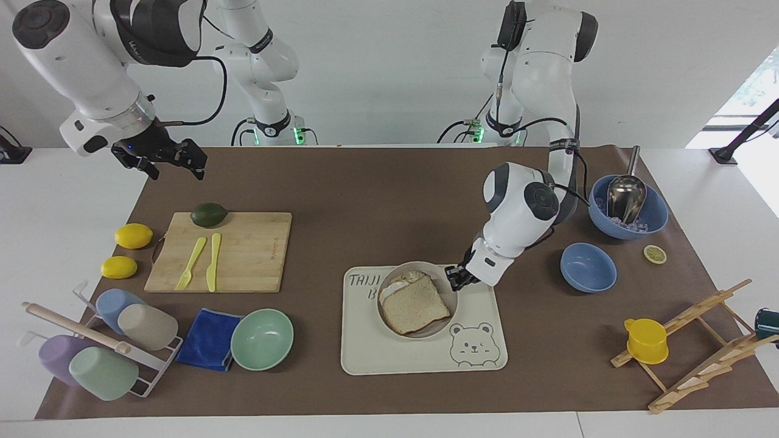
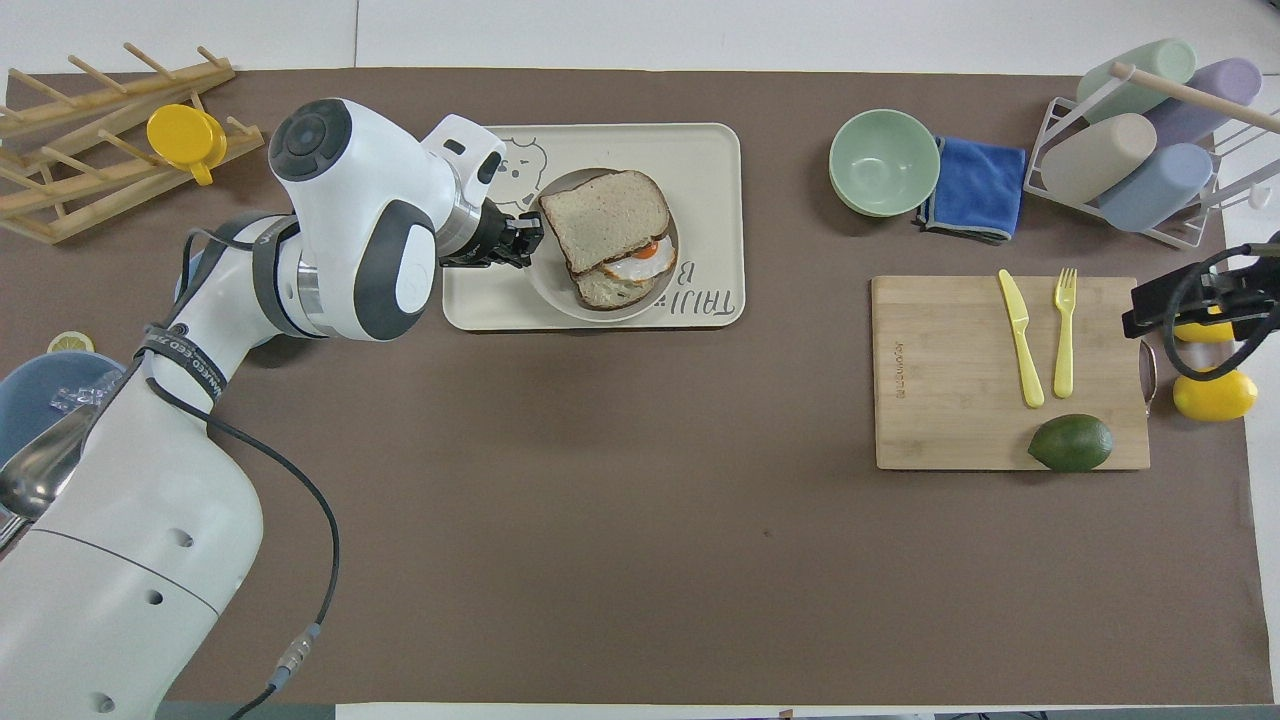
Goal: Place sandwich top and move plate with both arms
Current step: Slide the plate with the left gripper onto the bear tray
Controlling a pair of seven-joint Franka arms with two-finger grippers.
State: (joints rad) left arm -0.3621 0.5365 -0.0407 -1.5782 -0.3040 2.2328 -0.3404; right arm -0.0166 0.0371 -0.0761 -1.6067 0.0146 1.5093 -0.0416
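Note:
The plain bread slice, the sandwich top (image 1: 415, 302) (image 2: 605, 208), lies on the slice bearing a fried egg (image 2: 643, 266), both on the round beige plate (image 1: 389, 316) (image 2: 547, 285). The plate is over the cream bear tray (image 1: 395, 356) (image 2: 712, 160); I cannot tell whether it rests on it. My left gripper (image 1: 455, 278) (image 2: 525, 240) is shut on the plate's rim at the side toward the left arm's end. My right gripper (image 1: 175, 167) (image 2: 1135, 310) is open and empty; that arm waits over the table's edge at its own end, above the lemons.
A cutting board (image 1: 243, 249) holds a yellow fork, a knife and an avocado (image 1: 209, 214); two lemons (image 1: 132, 235) lie beside it. A mint bowl (image 1: 261, 339), blue cloth and cup rack (image 1: 103, 347) stand farther out. Two blue bowls (image 1: 587, 266) and a wooden rack (image 1: 694, 340) are at the left arm's end.

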